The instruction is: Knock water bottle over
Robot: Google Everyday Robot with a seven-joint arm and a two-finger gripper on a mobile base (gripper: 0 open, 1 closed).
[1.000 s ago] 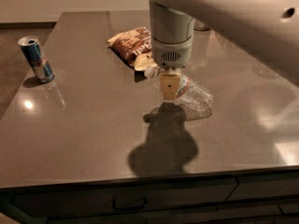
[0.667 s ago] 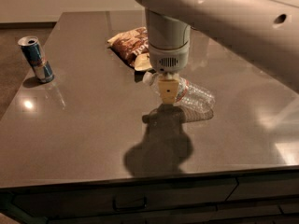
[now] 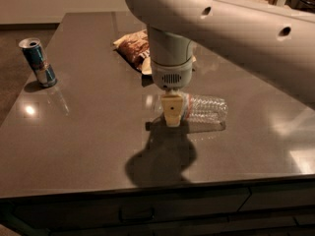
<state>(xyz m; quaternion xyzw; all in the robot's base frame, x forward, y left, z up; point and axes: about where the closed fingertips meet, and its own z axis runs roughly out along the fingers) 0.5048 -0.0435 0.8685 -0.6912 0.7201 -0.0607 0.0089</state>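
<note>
- Water bottle is lying on its side mid-table, just behind the gripper.
- Bare tabletop is stretching from the gripper toward the blue-silver can.
- Gripper is hiding whether it is open.

Logging water bottle lying on its side near the middle of the table, its length running left to right. Recording gripper hanging at the bottle's left end, in front of it. Noting drink can standing upright at far left, well apart, and snack bag lying behind the gripper, toward the rear.
</note>
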